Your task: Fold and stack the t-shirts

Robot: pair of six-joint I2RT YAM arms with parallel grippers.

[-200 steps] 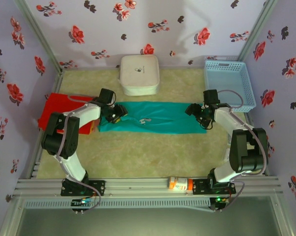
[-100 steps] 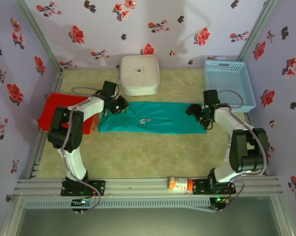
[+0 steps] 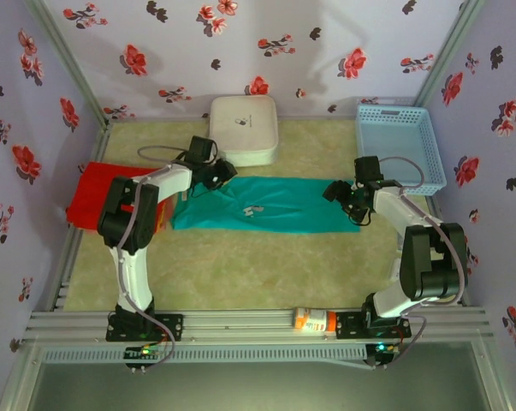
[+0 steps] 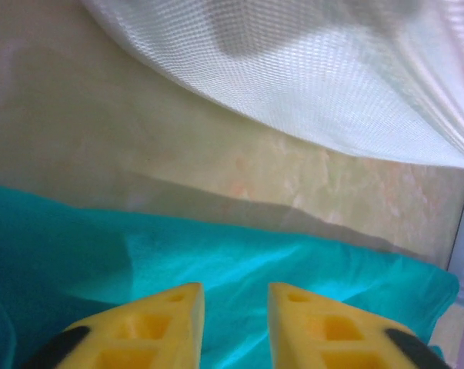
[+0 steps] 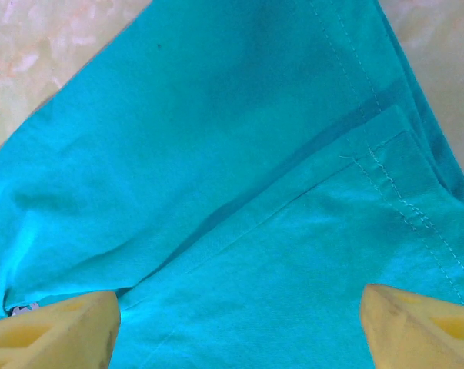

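The teal t-shirt (image 3: 275, 205) lies folded into a long flat strip across the middle of the beige mat, a small bit of white print showing on top. The red t-shirt (image 3: 95, 193) lies flat at the left edge, partly under the left arm. My left gripper (image 3: 223, 174) hovers over the strip's far left corner, right beside the white box. Its yellow fingers (image 4: 162, 323) stand open above the teal cloth (image 4: 216, 254) with nothing between them. My right gripper (image 3: 339, 195) is open wide over the strip's right end, where hems and seams of the teal cloth (image 5: 216, 154) show.
The white square box (image 3: 244, 128) stands at the back centre, its fabric side (image 4: 332, 69) close to my left fingers. A light-blue mesh basket (image 3: 391, 109) sits in the back right corner. An orange-and-white bottle (image 3: 313, 321) lies on the front rail.
My left gripper has swung from the strip's left end toward the back and right, up to the white box. The right arm and the teal shirt have not moved.
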